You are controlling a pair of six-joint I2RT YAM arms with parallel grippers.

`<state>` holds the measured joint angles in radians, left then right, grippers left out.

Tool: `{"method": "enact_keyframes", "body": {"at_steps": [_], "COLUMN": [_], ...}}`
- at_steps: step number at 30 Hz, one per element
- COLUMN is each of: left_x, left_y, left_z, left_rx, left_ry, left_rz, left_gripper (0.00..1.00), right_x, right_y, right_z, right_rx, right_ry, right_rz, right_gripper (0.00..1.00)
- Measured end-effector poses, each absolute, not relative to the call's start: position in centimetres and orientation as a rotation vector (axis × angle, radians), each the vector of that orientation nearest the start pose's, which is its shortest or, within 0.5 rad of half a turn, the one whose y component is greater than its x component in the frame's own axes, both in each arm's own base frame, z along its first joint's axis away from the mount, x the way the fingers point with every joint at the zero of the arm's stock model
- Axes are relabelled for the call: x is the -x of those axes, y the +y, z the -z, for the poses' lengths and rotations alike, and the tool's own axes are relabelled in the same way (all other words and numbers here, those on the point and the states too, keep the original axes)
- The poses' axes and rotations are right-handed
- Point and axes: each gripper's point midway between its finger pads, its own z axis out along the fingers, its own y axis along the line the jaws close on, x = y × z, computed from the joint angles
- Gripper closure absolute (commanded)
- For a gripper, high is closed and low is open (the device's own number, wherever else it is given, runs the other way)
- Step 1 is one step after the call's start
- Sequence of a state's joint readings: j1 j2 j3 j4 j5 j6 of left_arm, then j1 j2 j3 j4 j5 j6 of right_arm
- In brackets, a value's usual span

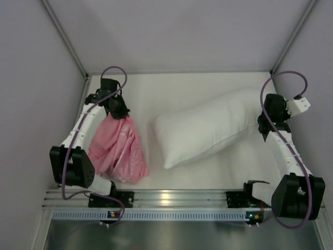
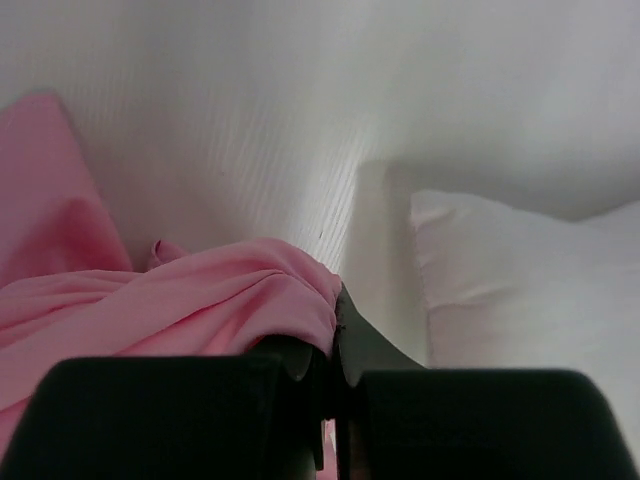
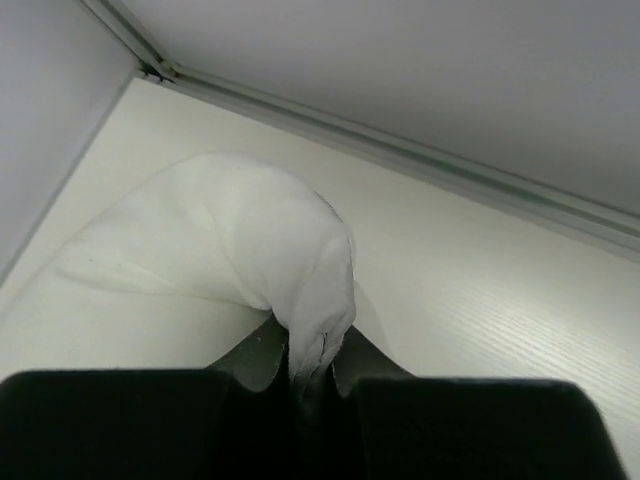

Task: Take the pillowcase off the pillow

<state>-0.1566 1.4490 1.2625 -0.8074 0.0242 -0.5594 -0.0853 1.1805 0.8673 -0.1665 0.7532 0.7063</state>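
Note:
The plain white pillow point(image 1: 208, 129) lies bare and slanted across the middle of the table, its left end nearer the front. My right gripper point(image 1: 266, 124) is shut on the pillow's far right corner point(image 3: 320, 300), and that pinched fabric bunches between the jaws. The pink pillowcase point(image 1: 118, 148) hangs crumpled at the left, apart from the pillow. My left gripper point(image 1: 118, 112) is shut on its top edge, and pink cloth point(image 2: 200, 300) drapes over the left finger. The pillow point(image 2: 530, 290) also shows at the right of the left wrist view.
White enclosure walls point(image 1: 177, 31) close in the back and both sides, with a metal corner post point(image 1: 65, 36) at the back left. An aluminium rail point(image 1: 171, 200) carrying both arm bases runs along the near edge.

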Motion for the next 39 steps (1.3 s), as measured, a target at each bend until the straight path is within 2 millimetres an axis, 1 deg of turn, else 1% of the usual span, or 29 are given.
{"method": "enact_keyframes", "body": {"at_steps": [1,2,4,6,7,9,10,12,15,17,21,22,24,25,26,28,29,31,34,36,37,39], "left_x": [-35.1,-36.6,-39.5,-42.1,-43.1,-44.8,-45.3,-45.8,-45.7,-45.7,-45.5,-45.3,-44.8,-44.6,-44.4,-43.9,-43.6,-43.1,-42.3,-41.7,-41.2,-40.4], "left_y": [-7.4,-7.2,-7.4,-7.9,-8.2,-8.4,-8.3,-7.9,-6.3,-5.4,-2.6,-2.0,-0.8,-0.4,-0.1,0.1,0.1,0.0,-0.4,-0.8,-1.1,-1.6], "left_z": [-16.7,-17.6,-20.0,-22.5,-23.7,-25.4,-25.8,-25.9,-25.4,-25.1,-23.9,-23.6,-23.5,-23.7,-24.2,-25.5,-26.2,-27.4,-28.9,-29.0,-28.8,-28.0], "left_rx": [0.524,0.527,0.502,0.466,0.448,0.423,0.42,0.426,0.466,0.487,0.565,0.583,0.612,0.619,0.616,0.622,0.615,0.615,0.601,0.59,0.584,0.579], "left_ry": [2.527,2.505,2.447,2.376,2.351,2.303,2.291,2.283,2.295,2.297,2.302,2.304,2.304,2.299,2.287,2.255,2.241,2.212,2.184,2.188,2.198,2.225], "left_rz": [0.312,0.328,0.385,0.452,0.48,0.512,0.514,0.506,0.464,0.433,0.338,0.313,0.25,0.227,0.211,0.205,0.207,0.22,0.247,0.274,0.29,0.32], "left_gripper": [1.0,1.0,1.0,1.0,1.0,1.0,1.0,1.0,1.0,1.0,1.0,0.98,0.75,0.4,0.25,0.04,0.01,0.01,0.01,0.01,0.02,0.01], "right_x": [-33.2,-32.6,-31.6,-30.9,-30.6,-30.1,-29.8,-29.2,-28.6,-28.7,-29.7,-30.0,-30.2,-30.3,-30.4,-30.5,-30.6,-30.8,-31.4,-32.3,-32.7,-33.0], "right_y": [-12.8,-12.7,-12.4,-12.1,-11.9,-11.6,-11.4,-11.1,-10.9,-10.8,-10.3,-10.0,-8.7,-7.8,-7.0,-5.1,-4.4,-3.3,-2.4,-1.2,-0.5,1.4], "right_z": [-19.8,-19.2,-18.3,-18.2,-18.2,-18.8,-19.4,-21.0,-23.1,-25.1,-31.0,-32.2,-33.7,-34.1,-34.1,-33.8,-33.7,-33.1,-32.1,-31.0,-30.1,-28.9], "right_rx": [-1.143,-1.146,-1.144,-1.135,-1.123,-1.097,-1.083,-1.058,-1.033,-1.022,-0.971,-0.951,-0.898,-0.866,-0.839,-0.777,-0.752,-0.713,-0.681,-0.641,-0.611,-0.539], "right_ry": [1.571,1.578,1.589,1.58,1.579,1.571,1.561,1.524,1.5,1.499,1.469,1.466,1.473,1.483,1.496,1.541,1.56,1.6,1.669,1.735,1.775,1.838], "right_rz": [0.36,0.359,0.35,0.325,0.308,0.284,0.266,0.234,0.212,0.21,0.168,0.148,0.109,0.084,0.068,0.039,0.031,0.022,0.038,0.05,0.063,0.056], "right_gripper": [1.0,1.0,1.0,0.67,0.4,0.19,0.01,0.0,0.01,0.01,0.01,0.01,0.01,0.01,0.01,0.01,0.01,0.01,0.0,0.01,0.01,0.01]}}
